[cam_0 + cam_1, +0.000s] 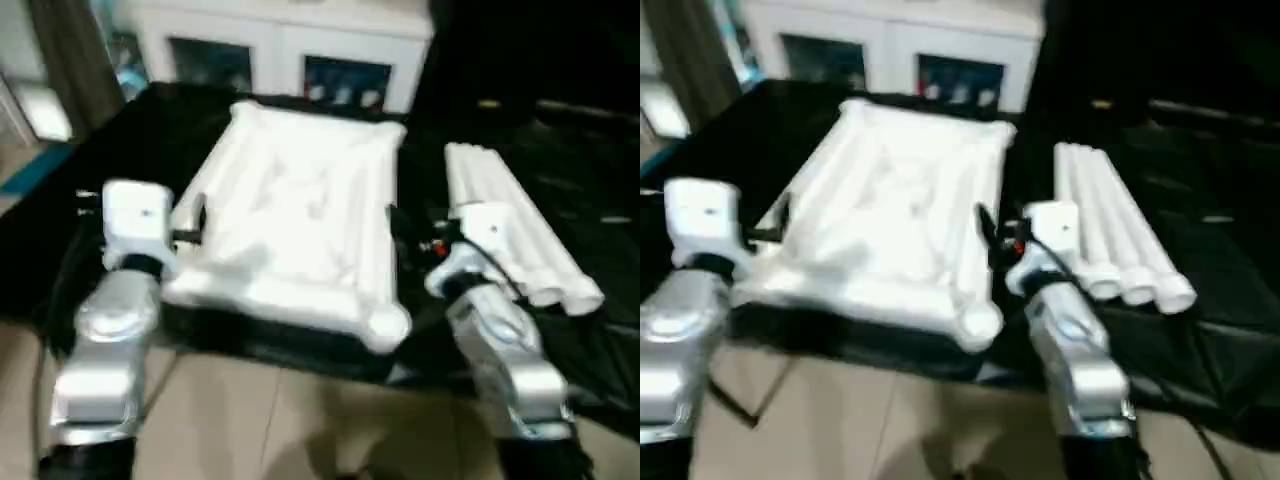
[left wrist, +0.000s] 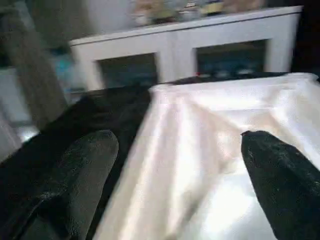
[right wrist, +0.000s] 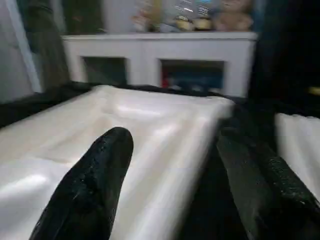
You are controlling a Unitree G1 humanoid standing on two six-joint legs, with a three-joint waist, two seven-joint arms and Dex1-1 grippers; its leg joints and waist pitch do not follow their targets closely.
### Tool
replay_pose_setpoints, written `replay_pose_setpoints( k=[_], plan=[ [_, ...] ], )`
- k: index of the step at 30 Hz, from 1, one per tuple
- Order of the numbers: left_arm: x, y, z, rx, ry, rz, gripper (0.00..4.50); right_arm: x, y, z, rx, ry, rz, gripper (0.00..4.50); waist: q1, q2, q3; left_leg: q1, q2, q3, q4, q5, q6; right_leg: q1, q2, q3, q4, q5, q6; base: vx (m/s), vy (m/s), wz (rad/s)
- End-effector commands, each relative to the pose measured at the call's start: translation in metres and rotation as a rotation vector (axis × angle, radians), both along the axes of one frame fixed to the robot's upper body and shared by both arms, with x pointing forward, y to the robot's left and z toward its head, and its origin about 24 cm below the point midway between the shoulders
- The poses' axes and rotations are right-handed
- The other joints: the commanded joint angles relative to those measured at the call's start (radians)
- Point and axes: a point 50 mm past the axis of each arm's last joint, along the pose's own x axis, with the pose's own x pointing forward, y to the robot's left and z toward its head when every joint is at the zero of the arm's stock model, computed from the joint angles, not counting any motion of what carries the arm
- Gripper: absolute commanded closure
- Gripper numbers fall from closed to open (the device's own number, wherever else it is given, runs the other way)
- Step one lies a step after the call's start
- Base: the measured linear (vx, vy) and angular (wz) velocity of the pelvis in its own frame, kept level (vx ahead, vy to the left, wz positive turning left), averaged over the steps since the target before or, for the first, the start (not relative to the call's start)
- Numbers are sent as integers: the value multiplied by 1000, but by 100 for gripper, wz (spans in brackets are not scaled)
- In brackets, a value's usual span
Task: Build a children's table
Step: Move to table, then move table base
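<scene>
Black cloth (image 1: 90, 200) carries the tabletop (image 1: 300, 210); left gripper (image 2: 175, 165) at nine o'clock, right gripper (image 3: 175, 170) at three, both straddling edges, fingers apart; legs (image 1: 520, 230) beyond.

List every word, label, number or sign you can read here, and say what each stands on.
None can be read.
The table top and the legs are plain white with no print.
The small items on top of the cabinet are too blurred to tell whether they bear any writing.
</scene>
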Motion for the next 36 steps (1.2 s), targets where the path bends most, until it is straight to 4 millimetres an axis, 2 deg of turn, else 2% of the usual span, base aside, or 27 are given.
replay_pose_setpoints(
  k=[1, 2, 3, 4, 5, 6, 7, 8, 9, 10, 11, 12, 13, 14, 15, 16, 17, 19, 20, 23, 24, 25, 26, 28, 32, 33, 36],
  plan=[
    [-2, 3, -2, 14, 7, -21, 0, -2, 4, 10, 4, -35, 7, 145, 44, -18, -39, -67, -12, -25, 10, -65, -64, 113, -130, 189, -164, -601, -276, 140, -46, -42],
    [-4, 0, -4, 19, 9, -50, 0, -5, 2, 10, 5, -34, 3, 145, 59, 11, -41, -64, -7, -50, -23, -30, -109, 109, -67, 215, -164, -447, -235, 129, -17, -36],
    [-6, -5, -5, 27, 11, -87, 0, -8, 0, 10, 7, -33, -2, 145, 62, 27, -37, -50, 4, -58, -68, -22, -113, 90, -26, 208, -166, -422, -176, 122, 45, -41],
    [-9, -10, -6, 28, 11, -121, 0, -11, -2, 11, 11, -33, -8, 145, 36, 77, -50, 36, 57, -70, -178, -26, -121, 16, 51, 114, -115, -364, -15, 122, 45, -41],
    [-9, -10, -6, 28, 11, -121, 0, -11, -2, 11, 11, -33, -8, 145, -7, 87, -83, 123, 222, -152, -226, -38, -92, -121, -18, -54, 98, -302, 54, 110, 85, -48],
    [-11, -14, -6, 26, 4, -141, 0, -14, -4, 11, 27, -30, -11, 145, 10, 81, -80, 108, 247, -129, -235, -3, -106, -127, -46, -94, 128, -230, 56, 121, 69, -38],
    [-11, -14, -6, 26, 4, -141, 0, -14, -4, 11, 27, -30, -11, 145, 10, 81, -73, 87, 241, -95, -242, 69, -139, -131, -60, -125, 133, -152, 55, 121, 69, -38],
    [-15, -21, -3, -20, -23, -204, 0, -15, -5, 12, 9, -33, 3, 145, -11, 81, -80, 73, 124, -91, -218, 311, -18, -130, -72, -176, 75, 51, 14, 130, 47, -22],
    [-15, -21, -3, -20, -23, -204, 0, -15, -5, 12, 9, -33, 3, 145, -25, 62, -86, 88, 97, -75, -195, 401, 49, -138, -83, -171, 31, 139, -5, 147, 7, -8],
    [-18, -25, 1, -32, -56, -250, 0, -14, -6, 13, -27, -38, 31, 145, -45, 12, -104, 77, 17, -39, -129, 522, 117, -99, -118, -145, -40, 309, -68, 147, 7, -8],
    [-17, -25, 2, -18, -60, -271, 0, -13, -5, 15, -42, -43, 52, 145, -5, -40, -111, -81, -28, -27, -56, 361, 130, 80, -225, -15, -74, 458, -223, 139, -23, 3],
    [-17, -26, 3, 11, -54, -315, 0, -12, -3, 17, -67, -54, 95, 145, 14, -38, -131, -113, -3, -44, -16, 287, 108, 131, -296, 43, -58, 673, -334, 96, -22, 3],
    [-16, -27, 3, 32, -46, -345, 0, -12, -1, 18, -82, -61, 125, 145, 15, -29, -112, -147, 54, -82, -53, 327, 51, 125, -285, 14, -15, 1146, -371, 96, -22, 3],
    [-17, -28, 5, 55, -49, -409, 0, -11, 1, 20, -102, -67, 177, 145, 10, -20, -106, -134, 50, -71, -100, 407, -3, 84, -199, -51, -8, 1307, -327, -34, -62, -1],
    [-19, -30, 10, 65, -59, -482, 0, -12, 2, 22, -115, -66, 236, 145, -10, 17, -94, -118, 45, -50, -160, 525, -49, 49, -101, -116, -13, 1012, -257, -176, -99, -13],
    [-19, -31, 11, 69, -61, -509, 0, -12, 3, 22, -121, -64, 258, 145, -19, 32, -85, -120, 62, -55, -165, 501, -54, 38, -82, -123, -19, 789, -226, -176, -99, -13],
    [-22, -34, 15, 97, -65, -597, 0, -13, 3, 23, -143, -55, 328, 145, -24, 45, -82, -99, 103, -54, -163, 340, -56, 24, -89, -119, -42, 382, -201, -124, -70, -7],
    [-25, -36, 18, 165, -59, -701, 0, -14, 4, 25, -173, -41, 420, 145, -25, 37, -76, -84, 121, -45, -174, 163, -34, 20, -112, -106, -69, 151, -220, -27, -55, 11],
    [-26, -35, 15, 262, 4, -811, 0, -17, 4, 27, -228, -29, 522, 145, -20, 30, -62, -80, 130, -21, -190, -49, -37, 13, -121, -97, -91, -79, -227, 0, 0, 0],
    [-25, -33, 14, 346, 57, -896, 0, -19, 2, 29, -273, -14, 608, 145, -14, 15, -52, -72, 129, 1, -200, -181, -64, 7, -132, -90, -115, -348, -159, -60, -13, 10],
    [-25, -33, 13, 405, 93, -974, 0, -20, 0, 30, -303, 5, 675, 145, -8, 23, -57, -67, 134, 8, -201, -151, -74, -2, -141, -86, -119, -383, -130, 0, 0, 0],
    [-25, -33, 13, 410, 96, -982, 0, -20, 0, 31, -306, 7, 682, 145, -8, 23, -57, -67, 134, 8, -201, -151, -74, -2, -141, -86, -119, -383, -130, -50, -27, 9],
    [-27, -33, 12, 425, 123, -1032, 0, -22, -1, 31, -329, 18, 725, 145, -11, 22, -57, -79, 135, 8, -204, -127, -77, 2, -140, -86, -114, -352, -129, 0, 0, 0],
    [-28, -32, 12, 445, 152, -1074, 0, -24, -1, 30, -359, 36, 774, 145, -10, 25, -60, -83, 136, 7, -204, -129, -82, 2, -142, -87, -113, -354, -124, -29, -15, 2],
    [-38, -31, 3, 481, 286, -1228, 0, -32, -3, 26, -422, 110, 907, 145, -9, 26, -69, -90, 135, 11, -201, -37, -68, 8, -137, -87, -98, -207, -159, 0, 0, 0],
    [-42, -29, -2, 492, 336, -1266, 29, -38, -4, 25, -429, 137, 959, 139, -11, 30, -68, -92, 136, 12, -200, -27, -63, 9, -137, -87, -95, -182, -170, 0, 0, 0],
    [-46, -28, -7, 506, 381, -1298, 42, -43, -5, 23, -439, 160, 991, 139, -10, 29, -68, -92, 137, 13, -199, -11, -54, 11, -136, -87, -93, -142, -185, 0, 0, 0]
  ],
)
